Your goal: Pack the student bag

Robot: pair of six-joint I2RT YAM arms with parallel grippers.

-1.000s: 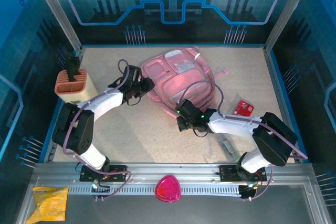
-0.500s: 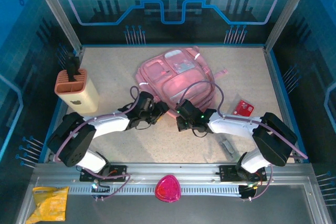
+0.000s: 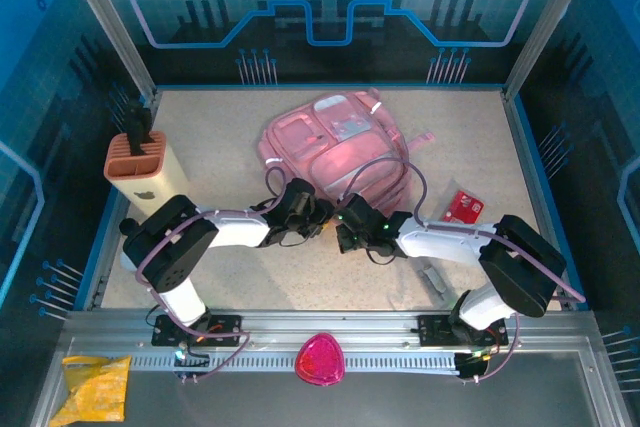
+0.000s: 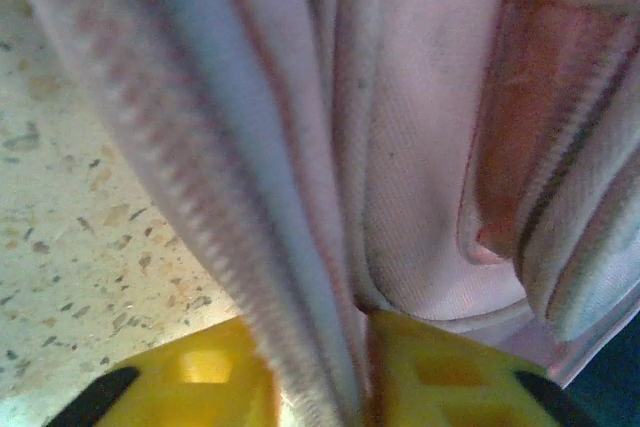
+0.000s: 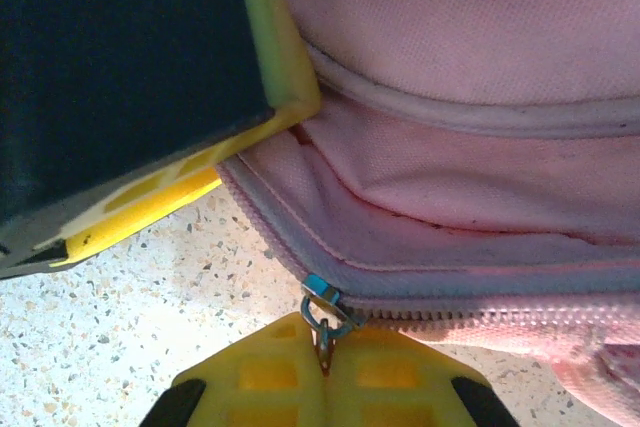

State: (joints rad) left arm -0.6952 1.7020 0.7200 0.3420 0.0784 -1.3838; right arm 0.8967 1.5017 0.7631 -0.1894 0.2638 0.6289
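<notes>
Bag (image 3: pixel 335 142) lies flat on the surface (image 3: pixel 220 147), back of centre, with its near edge toward the arms. Right tool (image 5: pixel 322 367) has its jaws together on the zipper pull (image 5: pixel 322 309), pinched at the bag's near seam. Left tool (image 4: pixel 350 372) is clamped on a fold of the bag's edge just beside it — fabric and zipper tape run between its pads. The teeth beside the pull are meshed. Judgement: the left grip anchors the cloth so the right can draw the zipper without dragging the bag — opening it for packing.
</notes>
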